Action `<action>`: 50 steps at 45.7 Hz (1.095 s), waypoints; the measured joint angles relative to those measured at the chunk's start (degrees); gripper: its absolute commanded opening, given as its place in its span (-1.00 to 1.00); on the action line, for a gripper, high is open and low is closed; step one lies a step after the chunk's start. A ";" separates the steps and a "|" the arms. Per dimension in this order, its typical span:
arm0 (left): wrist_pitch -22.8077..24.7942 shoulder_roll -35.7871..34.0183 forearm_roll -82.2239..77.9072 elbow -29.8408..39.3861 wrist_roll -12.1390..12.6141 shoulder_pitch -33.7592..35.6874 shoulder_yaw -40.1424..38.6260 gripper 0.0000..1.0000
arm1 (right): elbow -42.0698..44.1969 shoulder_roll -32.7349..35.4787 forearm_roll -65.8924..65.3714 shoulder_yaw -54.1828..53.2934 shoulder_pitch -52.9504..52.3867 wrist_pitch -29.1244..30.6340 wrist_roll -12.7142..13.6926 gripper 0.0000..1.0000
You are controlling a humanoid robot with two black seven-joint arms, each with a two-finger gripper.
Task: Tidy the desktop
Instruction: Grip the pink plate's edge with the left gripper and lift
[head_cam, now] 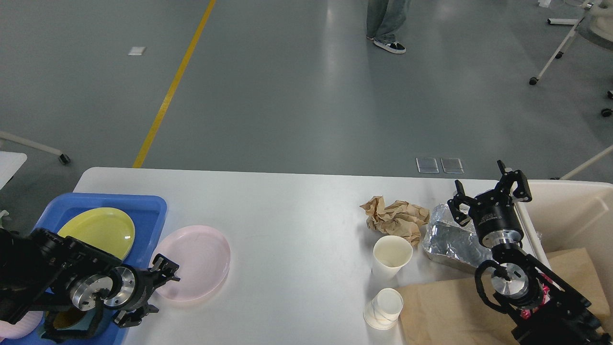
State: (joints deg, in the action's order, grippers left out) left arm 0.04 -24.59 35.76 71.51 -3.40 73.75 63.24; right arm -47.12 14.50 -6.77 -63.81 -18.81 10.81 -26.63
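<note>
The white desktop (297, 211) spans the view. A pink plate (196, 261) lies on it beside a blue tray (148, 211) that holds a yellow plate (98, 230). My left gripper (153, 294) is low at the plate's near left edge, fingers spread, empty. On the right lie crumpled brown paper (395, 218), a foil packet (450, 239), an upright paper cup (391, 254) and another standing paper cup (383, 309). My right gripper (488, 194) is open and empty above the foil packet.
A beige bin (574, 211) stands at the right end with brown paper (445, 311) draped from it onto the table. Mugs in the tray's near end are mostly hidden by my left arm. A person's feet (388, 43) are far off.
</note>
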 measured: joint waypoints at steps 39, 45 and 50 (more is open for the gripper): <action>0.41 0.01 0.02 -1.29 -0.04 -2.35 -2.35 -0.60 | 0.02 0.00 0.00 0.00 0.00 0.00 0.00 1.00; 0.46 0.06 0.02 -1.29 -0.04 -2.45 -2.43 -0.75 | 0.02 0.00 0.00 0.00 0.00 0.00 0.00 1.00; 0.48 0.07 0.01 -1.29 -0.04 -2.47 -2.50 -0.80 | 0.02 0.00 0.00 0.00 0.00 0.00 0.00 1.00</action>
State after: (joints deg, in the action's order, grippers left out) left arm 0.52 -24.52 35.77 70.22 -3.44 71.28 60.74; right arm -47.10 14.50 -6.77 -63.81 -18.81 10.81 -26.63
